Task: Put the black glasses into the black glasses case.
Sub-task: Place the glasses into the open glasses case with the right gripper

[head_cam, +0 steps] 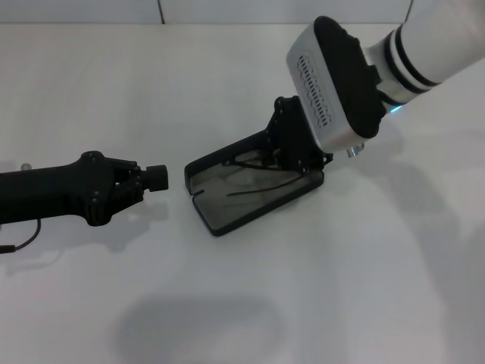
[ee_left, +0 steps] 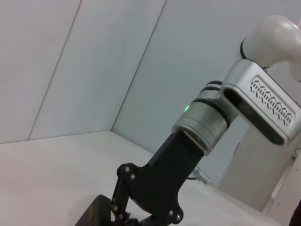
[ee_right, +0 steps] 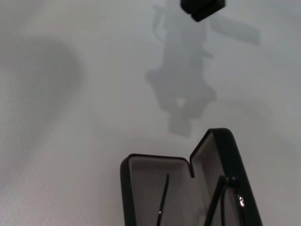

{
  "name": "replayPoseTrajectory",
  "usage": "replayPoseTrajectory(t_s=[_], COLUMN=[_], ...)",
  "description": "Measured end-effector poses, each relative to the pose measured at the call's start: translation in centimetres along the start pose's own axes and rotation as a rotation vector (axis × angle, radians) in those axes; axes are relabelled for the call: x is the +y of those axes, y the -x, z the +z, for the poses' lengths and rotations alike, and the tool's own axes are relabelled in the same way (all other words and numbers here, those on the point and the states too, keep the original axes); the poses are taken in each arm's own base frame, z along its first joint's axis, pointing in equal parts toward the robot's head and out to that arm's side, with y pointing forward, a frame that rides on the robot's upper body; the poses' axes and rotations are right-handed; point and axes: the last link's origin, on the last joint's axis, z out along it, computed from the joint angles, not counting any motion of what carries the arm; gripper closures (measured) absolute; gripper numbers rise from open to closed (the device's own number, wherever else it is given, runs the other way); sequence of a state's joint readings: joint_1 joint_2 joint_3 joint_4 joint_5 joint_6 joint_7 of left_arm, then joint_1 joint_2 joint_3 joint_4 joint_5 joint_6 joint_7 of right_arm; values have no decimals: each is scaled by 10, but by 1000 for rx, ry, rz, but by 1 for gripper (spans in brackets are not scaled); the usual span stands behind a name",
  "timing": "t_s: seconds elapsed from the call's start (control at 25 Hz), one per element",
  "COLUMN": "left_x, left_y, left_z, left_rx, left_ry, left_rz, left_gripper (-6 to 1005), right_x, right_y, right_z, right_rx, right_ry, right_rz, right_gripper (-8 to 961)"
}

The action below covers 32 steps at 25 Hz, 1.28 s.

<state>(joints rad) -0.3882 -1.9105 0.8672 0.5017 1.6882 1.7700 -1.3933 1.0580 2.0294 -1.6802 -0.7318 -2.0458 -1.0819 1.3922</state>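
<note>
The black glasses case (head_cam: 220, 220) lies open in the middle of the table, grey lining up, lid toward the far side. The black glasses (head_cam: 261, 189) lie inside it, one slim temple arm stretched along the tray. In the right wrist view, the case (ee_right: 126, 188) and the glasses' frame (ee_right: 229, 195) show. My right gripper (head_cam: 299, 163) reaches down into the case's far right end, over the front of the glasses. My left gripper (head_cam: 157, 176) is shut and empty, above the table just left of the case and apart from it.
The white table (head_cam: 341, 288) runs all round the case. My left gripper's tip shows in the right wrist view (ee_right: 202, 7). In the left wrist view, the right arm's black linkage (ee_left: 157, 188) shows.
</note>
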Motion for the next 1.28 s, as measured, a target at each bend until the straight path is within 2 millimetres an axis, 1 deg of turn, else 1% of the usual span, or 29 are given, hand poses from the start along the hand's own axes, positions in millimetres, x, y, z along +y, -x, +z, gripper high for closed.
replayPoseTrajectory(t_s=[0.44,0.72,1.12,1.24,1.28], left_x=[-1,0,-1,-1,-1], left_y=[1,4,6,8,8], left_z=[3,5,5,3,3], left_rx=[-8,-17,-19,-20,-21], left_ry=[-2,-1,-9,-14,-15], left_rz=[-2,-9,-13,-18,-19], left_gripper=[960,960,959,958,958], right_x=[-2,-7,-5,-3,-3], right_y=[12,19,25,27,28], right_z=[4,3,2,-2,-5], right_rx=[-15,-31,-41,-62,-71], right_ry=[-4,-13,7,16,19], right_rz=[-111,-136,-154,-148,-143], right_gripper=[787,783,566,518,518])
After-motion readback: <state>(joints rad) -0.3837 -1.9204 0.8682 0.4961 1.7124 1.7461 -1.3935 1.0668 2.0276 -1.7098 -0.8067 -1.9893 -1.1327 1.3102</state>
